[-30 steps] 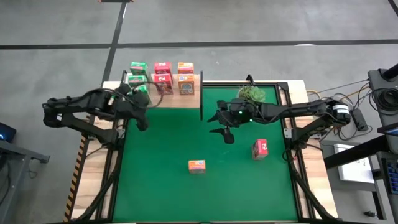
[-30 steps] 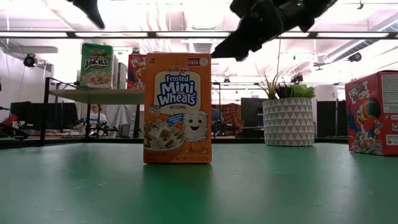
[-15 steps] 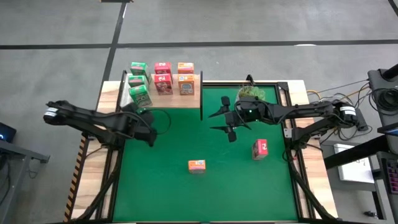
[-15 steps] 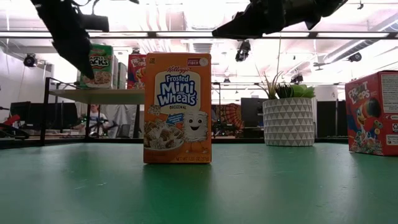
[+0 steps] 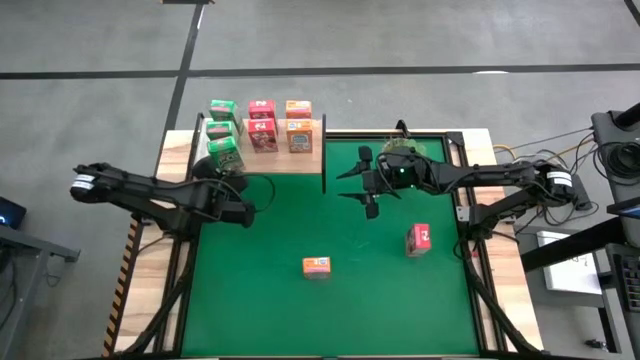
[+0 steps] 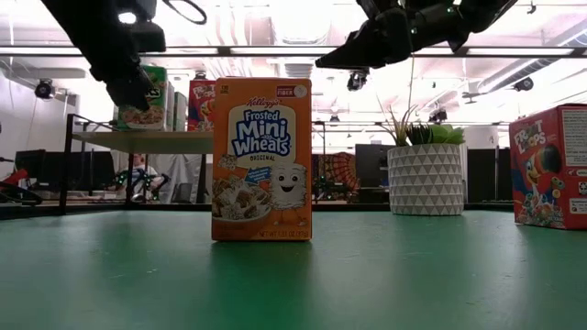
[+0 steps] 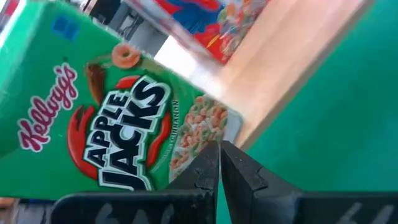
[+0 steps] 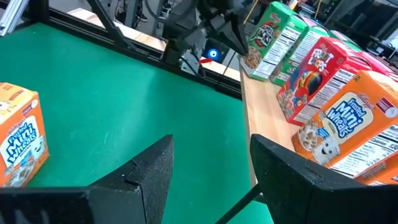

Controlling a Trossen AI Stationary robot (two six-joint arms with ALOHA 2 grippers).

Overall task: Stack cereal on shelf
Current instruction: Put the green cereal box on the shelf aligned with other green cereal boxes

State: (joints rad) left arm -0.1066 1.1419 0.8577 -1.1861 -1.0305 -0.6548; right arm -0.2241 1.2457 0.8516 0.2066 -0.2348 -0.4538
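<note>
Along the table's far-left edge, cereal boxes (image 5: 262, 124) stood on the shelf (image 5: 300, 160).
Left gripper (image 5: 247, 211) hung pinched together beside it; right gripper (image 5: 361, 177) hovered, fingers spread, mid-table above two loose boxes.

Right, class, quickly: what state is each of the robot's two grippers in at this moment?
Left gripper: jaws shut, holding nothing, near the green Apple Jacks box.
Right gripper: jaws open, empty, above the green mat.
</note>
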